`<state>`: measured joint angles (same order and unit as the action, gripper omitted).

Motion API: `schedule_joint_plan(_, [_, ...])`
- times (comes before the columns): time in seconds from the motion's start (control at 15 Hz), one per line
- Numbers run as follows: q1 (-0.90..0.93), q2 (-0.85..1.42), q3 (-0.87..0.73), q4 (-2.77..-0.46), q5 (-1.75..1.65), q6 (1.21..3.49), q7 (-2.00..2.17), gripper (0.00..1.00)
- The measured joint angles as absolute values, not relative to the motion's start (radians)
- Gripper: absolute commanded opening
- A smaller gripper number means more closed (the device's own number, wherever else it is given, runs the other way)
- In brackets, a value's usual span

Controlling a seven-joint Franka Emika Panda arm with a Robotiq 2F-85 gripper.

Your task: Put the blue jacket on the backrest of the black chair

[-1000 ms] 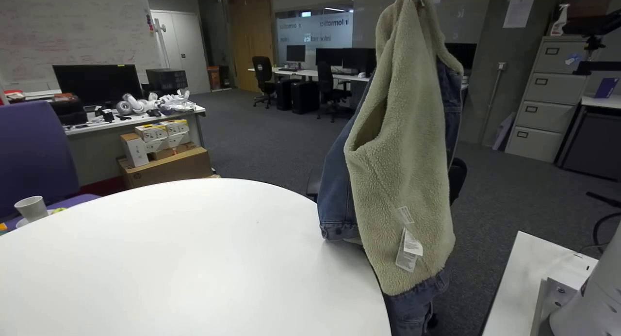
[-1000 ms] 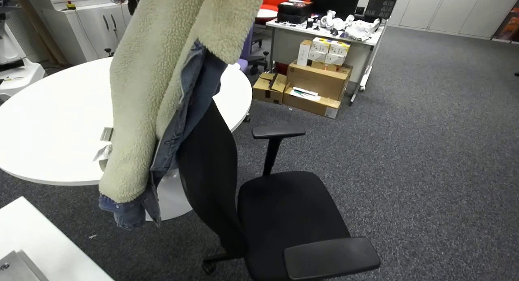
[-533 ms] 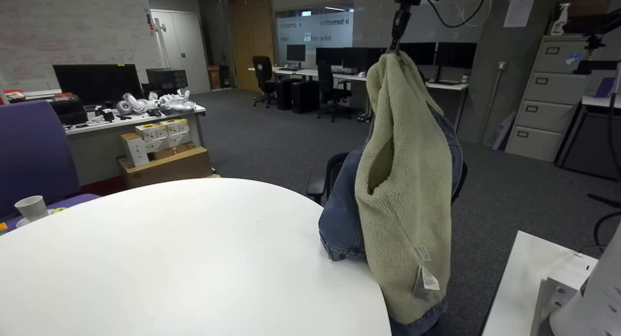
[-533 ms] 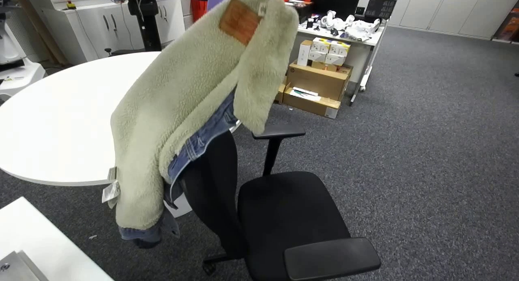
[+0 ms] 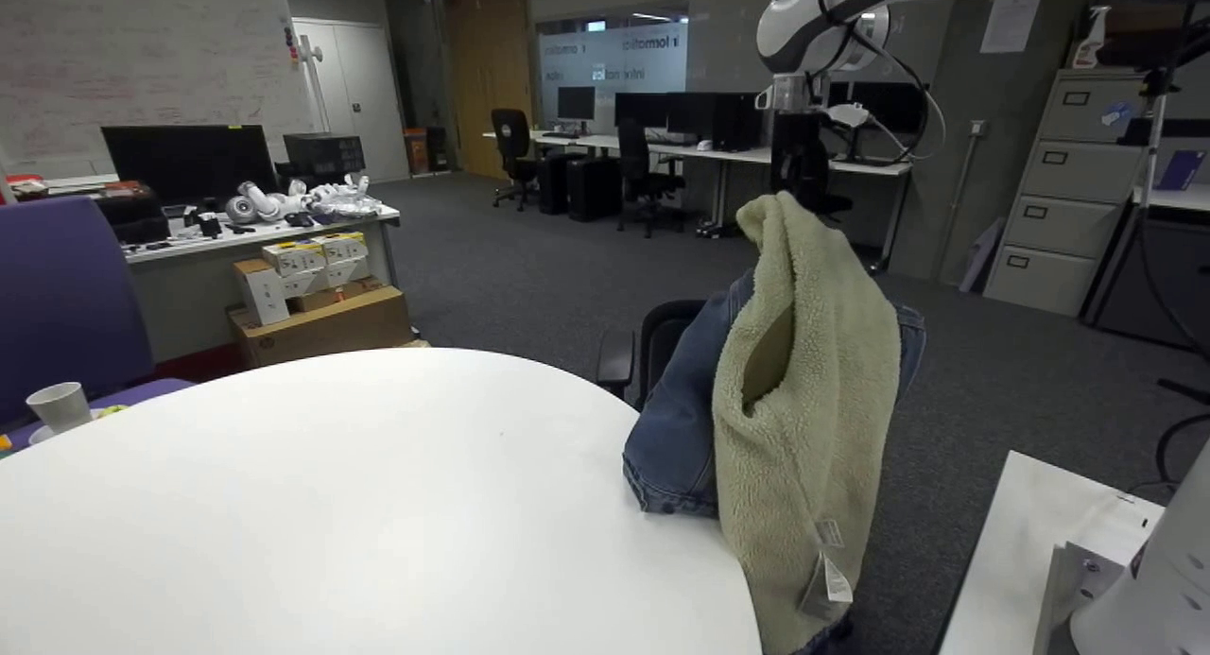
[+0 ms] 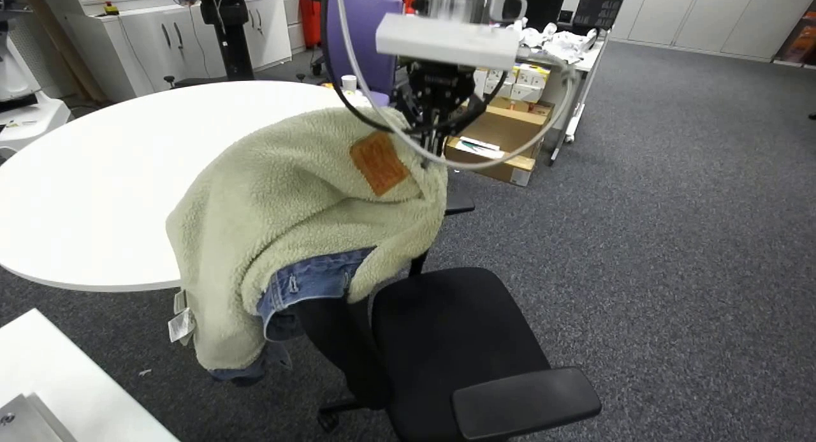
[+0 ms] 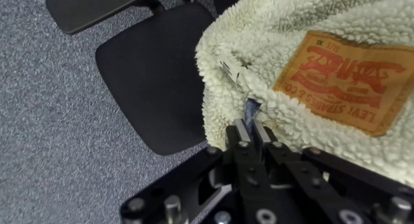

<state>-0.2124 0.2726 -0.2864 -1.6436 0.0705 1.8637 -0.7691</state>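
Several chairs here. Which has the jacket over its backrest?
The black chair beside the round table: the blue jacket, gripped by the hand, drapes over its backrest. The purple chair and the far black chairs show no jacket.

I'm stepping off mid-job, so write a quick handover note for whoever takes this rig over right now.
Claw: shut on the blue jacket, pinching denim beside the brown patch.
Jacket: draped over the backrest of the black chair; one end hangs toward the round table, the held end is up on the opposite side.
Done: jacket lies across the backrest.
Left: the release. I'd probably ease the held end down, open, then back away, watching for slipping.
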Motion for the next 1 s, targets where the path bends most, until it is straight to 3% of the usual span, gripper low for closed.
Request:
schedule_joint_plan(0.6, [-0.25,0.286,-0.225,-1.717,0.067,1.891,-0.776,0.02])
schedule_joint_plan(0.67, [-0.25,0.281,-0.219,-1.717,0.066,1.891,-0.777,0.32])
schedule_joint_plan(0.8, [-0.25,0.271,-0.208,-1.717,0.065,1.891,-0.778,0.41])
schedule_joint_plan(0.93, [-0.25,0.264,-0.197,-1.717,0.065,1.891,-0.781,0.57])
schedule_joint_plan(1.0, [-0.25,0.261,-0.192,-1.717,0.065,1.891,-0.782,0.15])
